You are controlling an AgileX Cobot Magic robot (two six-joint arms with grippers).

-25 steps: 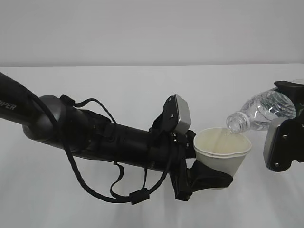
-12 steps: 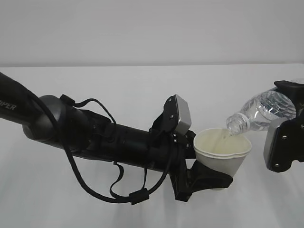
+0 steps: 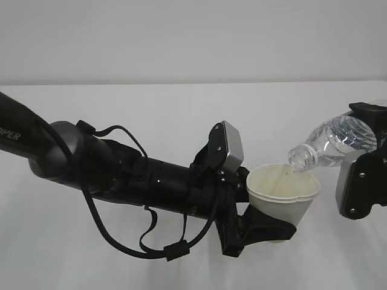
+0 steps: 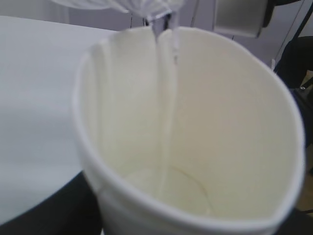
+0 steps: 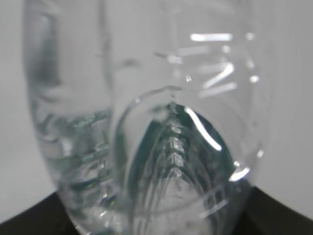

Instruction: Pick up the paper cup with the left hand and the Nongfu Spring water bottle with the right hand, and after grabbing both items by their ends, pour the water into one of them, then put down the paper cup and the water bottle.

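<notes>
i'm in the pouring step. my left pincer (image 3: 266,228) is closed around the lower part of the paper cup (image 3: 283,196), holding it upright above the tabletop (image 3: 151,115), its rim squeezed a little out of round. my right pincer (image 3: 363,175) grips the nongfu spring water bottle (image 3: 329,144) by its base end at the right edge of the exterior view, tilted so the open neck hangs just over the cup's far rim. a thin stream of water (image 4: 166,98) runs down the inner wall, and a shallow pool lies at the bottom of the cup. some water is left in the bottle.

next, i judge, i should tip the bottle back upright once enough is poured, keeping the neck over the cup until the stream stops, then lower both to the tabletop, well apart, before letting go.
</notes>
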